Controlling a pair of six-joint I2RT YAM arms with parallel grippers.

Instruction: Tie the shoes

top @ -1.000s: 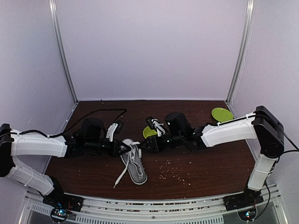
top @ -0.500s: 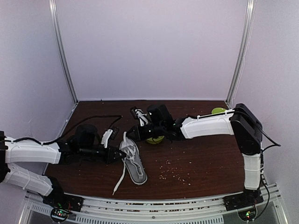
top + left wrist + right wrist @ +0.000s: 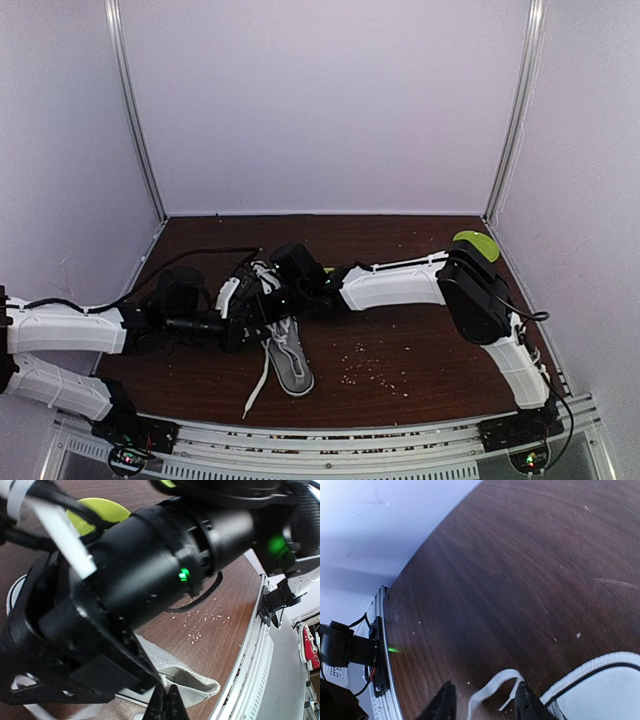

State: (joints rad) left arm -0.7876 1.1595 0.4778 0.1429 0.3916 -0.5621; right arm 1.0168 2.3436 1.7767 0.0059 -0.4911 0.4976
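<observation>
Logged grey sneaker left of centre on the surface, resting on its sole, long axis running near to far with a slight slant. Cannot tell toe end from heel end in the overhead view. Noted white rim and one white lace trailing loose off the shoe's left side toward the near edge.

Found both arms converging low over the far end of the shoe, one reaching in from the left, the other stretched across from the right.

Read left pincer as closed, tips pressed together just above a fold of grey canvas. Saw nothing between the tips; cannot confirm any lace held there. Noted most of that wrist view blocked by the black body of the right wrist.

Read right pincer as open, fingers well apart, gripping nothing. Saw a loop of lace in the gap between them; contact with either finger unclear. Noted the shoe's white rim just right of that pincer.

Recorded green dish at far right, partly behind the right arm's elbow, well apart from the shoe. Recorded pale crumbs scattered right of the shoe, and a black cable curving over the far-left surface.
</observation>
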